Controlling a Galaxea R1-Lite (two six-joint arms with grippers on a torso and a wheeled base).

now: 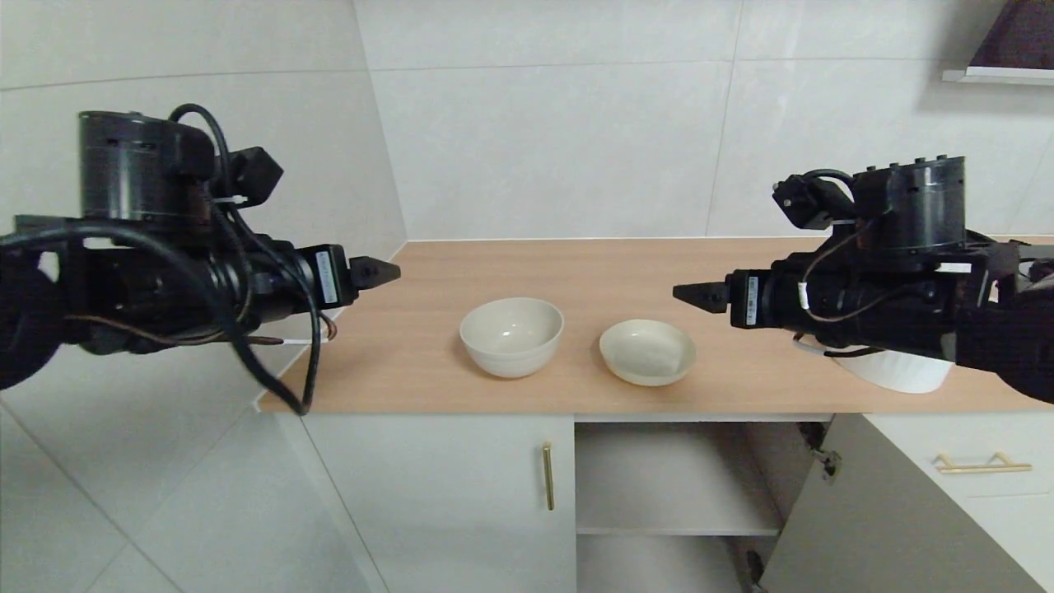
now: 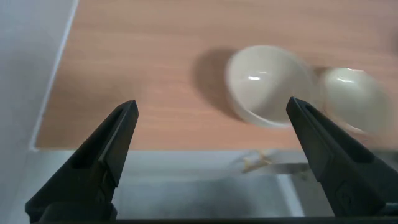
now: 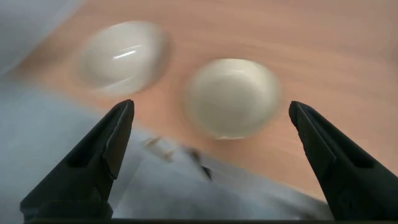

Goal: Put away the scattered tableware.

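While the left bowl [image 1: 511, 336] and right bowl [image 1: 647, 352] sit mid-counter [image 1: 576, 263], the left hand [image 1: 385, 272] and right hand [image 1: 690, 295] hang wide open, so picking starts next: drop onto one bowl.

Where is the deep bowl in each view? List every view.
Head view: deep bowl central, left of the shallow bowl.
Left wrist view: deep bowl past the left end effector, beside the shallow bowl.
Right wrist view: deep bowl past the right end effector, beside the shallow bowl.
Shared landmark: the shallow bowl.
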